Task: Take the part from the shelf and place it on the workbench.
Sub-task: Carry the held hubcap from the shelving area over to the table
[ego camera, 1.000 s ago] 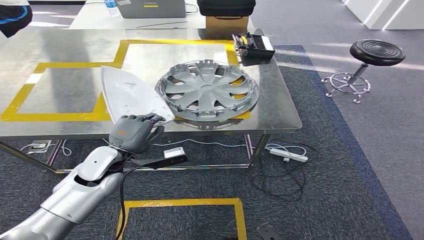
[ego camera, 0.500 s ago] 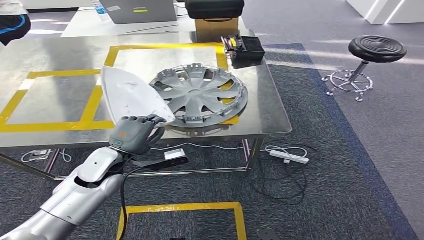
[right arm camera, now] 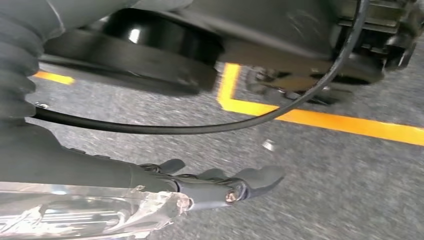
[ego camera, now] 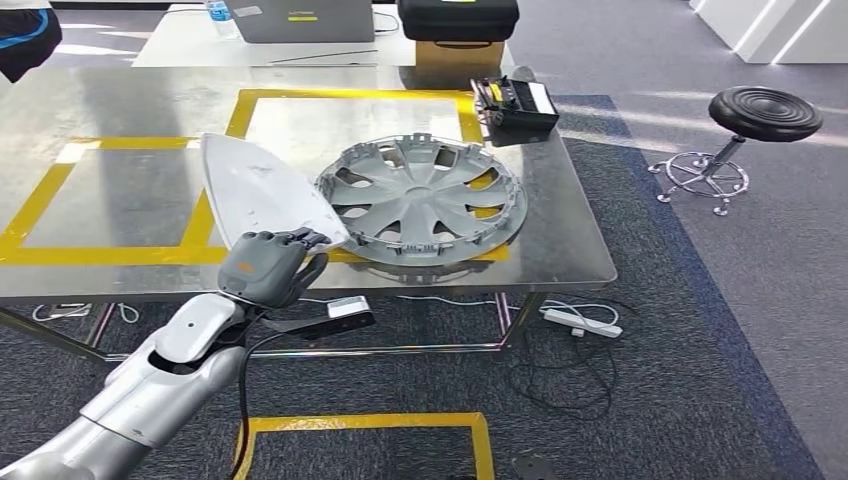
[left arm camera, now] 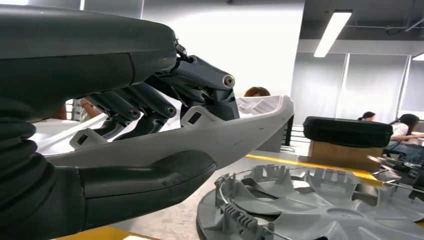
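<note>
My left hand (ego camera: 265,268) grips the near end of a white, pointed shell-shaped part (ego camera: 262,195), holding it tilted over the front edge of the steel workbench (ego camera: 130,200). The left wrist view has the fingers (left arm camera: 150,100) on top of the white part (left arm camera: 235,132) and the thumb under it. A grey wheel cover (ego camera: 425,195) lies flat on the bench just right of the part, and it is also close by the left hand (left arm camera: 100,125) as the grey wheel cover (left arm camera: 310,210). My right hand (right arm camera: 215,187) hangs over the carpet, fingers stretched along a shiny clear piece; its grip is unclear.
Yellow tape marks rectangles on the bench. A black box (ego camera: 515,100) sits at its far right corner, with a cardboard box and black case (ego camera: 455,35) behind. A black stool (ego camera: 765,110) stands to the right. Cables and a power strip (ego camera: 580,318) lie under the bench.
The whole picture has swayed left and back right, so the camera moved. My left hand still holds the white part the same way.
</note>
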You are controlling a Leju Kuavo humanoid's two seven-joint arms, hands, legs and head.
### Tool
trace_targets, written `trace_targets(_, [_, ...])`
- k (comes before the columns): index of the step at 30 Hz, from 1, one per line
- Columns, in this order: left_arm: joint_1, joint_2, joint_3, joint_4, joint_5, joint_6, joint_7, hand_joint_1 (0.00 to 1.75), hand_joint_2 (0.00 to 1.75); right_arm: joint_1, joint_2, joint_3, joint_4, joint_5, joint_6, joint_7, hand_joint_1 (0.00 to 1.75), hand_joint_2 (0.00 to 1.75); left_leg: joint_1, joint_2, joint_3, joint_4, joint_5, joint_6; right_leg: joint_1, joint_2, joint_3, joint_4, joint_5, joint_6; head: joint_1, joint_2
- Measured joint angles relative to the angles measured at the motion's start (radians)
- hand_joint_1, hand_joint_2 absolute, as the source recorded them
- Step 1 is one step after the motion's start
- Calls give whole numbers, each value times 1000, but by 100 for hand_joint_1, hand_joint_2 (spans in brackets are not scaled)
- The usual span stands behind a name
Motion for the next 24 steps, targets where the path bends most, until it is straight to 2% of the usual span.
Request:
trace_targets(1, [1, 0, 0, 0, 0, 0, 0, 175, 175, -2, 0, 0, 0, 0, 0, 0, 0, 175, -1, -1, 9, 0, -6, -1, 0, 0, 4, -24, 31, -2, 0, 0])
trace_targets(3, [1, 0, 0, 0, 0, 0, 0, 175, 175, 0, 0, 0, 0, 1, -1, 2, 0, 175, -1, -3, 30, 0, -20, -5, 1, 0, 54, -152, 119, -10, 1, 0])
trace_targets(4, [0, 0, 0, 0, 0, 0, 0, 175, 175, 1, 0, 0, 0, 1, -1, 2, 0, 175, -2, -4, 38, 1, -27, -10, 2, 0, 83, -216, 146, -13, 1, 0])
trace_targets(5, [-1, 0, 0, 0, 0, 0, 0, 175, 175, 2, 0, 0, 0, 1, 0, 3, 0, 175, -3, -5, 42, 0, -31, -14, 3, 0, 103, -257, 158, -16, 0, 0])
trace_targets(8, [-2, 1, 0, -1, 0, -1, 0, 175, 175, 5, 0, 0, 0, 1, 0, 3, 0, 175, -4, -5, 46, -7, -37, -32, 6, 2, 116, -281, 149, -29, -4, 0])
trace_targets(10, [-3, 1, 0, -2, 0, -1, 0, 175, 175, 7, 0, 0, 0, 1, 0, 3, 0, 175, -3, -3, 37, 13, -52, -44, 3, 2, 125, -291, 147, -40, -7, 0])
trace_targets(11, [-4, 1, 1, -3, 0, -1, 0, 175, 175, 7, 0, 0, 0, 1, 0, 3, 0, 175, -3, -2, 17, 53, -71, -50, 0, 2, 130, -296, 146, -44, -10, 0])
trace_targets(12, [-4, 1, 1, -3, 0, -1, 0, 175, 175, 6, 0, 0, 0, 1, 0, 3, 0, 175, -2, -1, -17, 113, -97, -54, 0, 1, 134, -297, 144, -48, -12, 0])
trace_targets(14, [-1, 2, 1, -3, 0, -1, 0, 175, 175, 7, 0, 0, 0, 1, 1, 3, 0, 175, -2, -1, -99, 240, -134, -59, 0, 1, 139, -297, 137, -53, -13, 0])
trace_targets(15, [2, 2, 1, -3, 0, -1, 0, 175, 175, 8, 0, 0, 0, 1, 1, 3, 0, 175, -2, -1, -125, 269, -128, -60, 0, 1, 142, -297, 133, -54, -13, 0])
trace_targets(16, [3, 2, 1, -3, 0, -1, 0, 175, 175, 9, 0, 0, 0, 1, 1, 3, 0, 175, -2, -1, -132, 260, -100, -61, -1, 2, 148, -297, 129, -53, -13, 0])
trace_targets(18, [3, 3, 1, -3, -1, -1, 0, 175, 175, 10, 1, 0, 0, 1, 1, 3, 0, 175, -1, 1, -97, 149, -7, -60, -3, 5, 163, -296, 117, -48, -13, 0])
trace_targets(19, [2, 3, 1, -3, -1, -1, 0, 175, 175, 10, 2, 0, 0, 1, 2, 3, 0, 175, -2, 3, -70, 84, 26, -59, -1, 7, 170, -294, 110, -43, -15, 0])
trace_targets(20, [2, 3, 1, -3, -1, -1, 0, 175, 175, 9, 2, 0, 0, 0, 2, 3, 0, 175, -2, 4, -49, 36, 42, -54, 1, 8, 173, -293, 104, -37, -15, 0])
trace_targets(21, [2, 3, 1, -3, -1, -2, 0, 175, 175, 8, 2, 0, 0, 0, 2, 3, 0, 175, -3, 5, -37, 9, 44, -48, 3, 8, 174, -292, 99, -32, -15, 0])
trace_targets(24, [3, 4, 1, -4, -2, -3, 1, 175, 175, 8, 2, 0, 0, 0, 2, 3, 0, 175, -3, 2, -30, -2, 29, -24, 4, 5, 176, -293, 90, -19, -10, 0])
